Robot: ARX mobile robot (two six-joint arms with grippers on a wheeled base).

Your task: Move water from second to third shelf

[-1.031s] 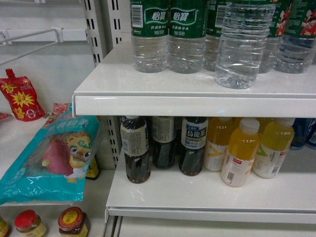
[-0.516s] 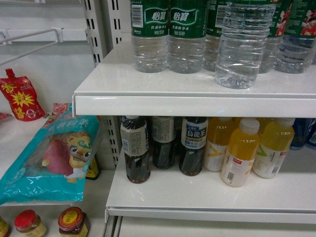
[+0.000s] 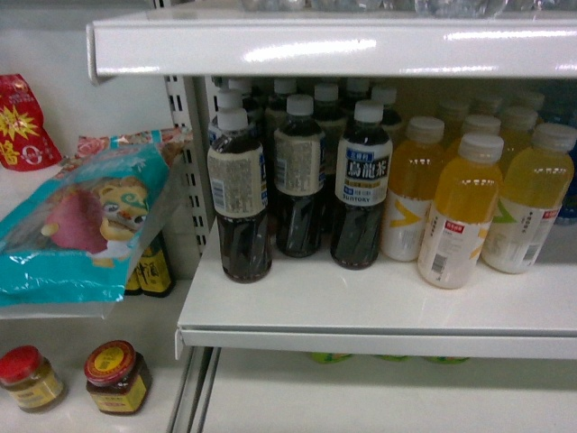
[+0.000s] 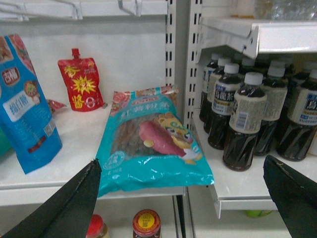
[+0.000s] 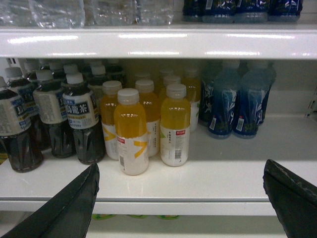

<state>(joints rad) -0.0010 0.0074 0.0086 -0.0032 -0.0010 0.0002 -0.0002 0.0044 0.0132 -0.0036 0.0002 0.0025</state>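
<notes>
My left gripper (image 4: 181,198) is spread wide, holding nothing; its dark fingers (image 4: 69,203) frame a teal snack bag (image 4: 151,144) straight ahead, with dark tea bottles (image 4: 245,121) ahead to its right. My right gripper (image 5: 181,198) is equally wide and empty. Directly ahead of it stand yellow juice bottles (image 5: 131,131), tea bottles ahead to its left, blue drink bottles (image 5: 225,106) ahead to its right. The water (image 5: 54,12) stands on the shelf (image 5: 158,42) above, up and left of my right gripper; only clear ribbed bases show.
</notes>
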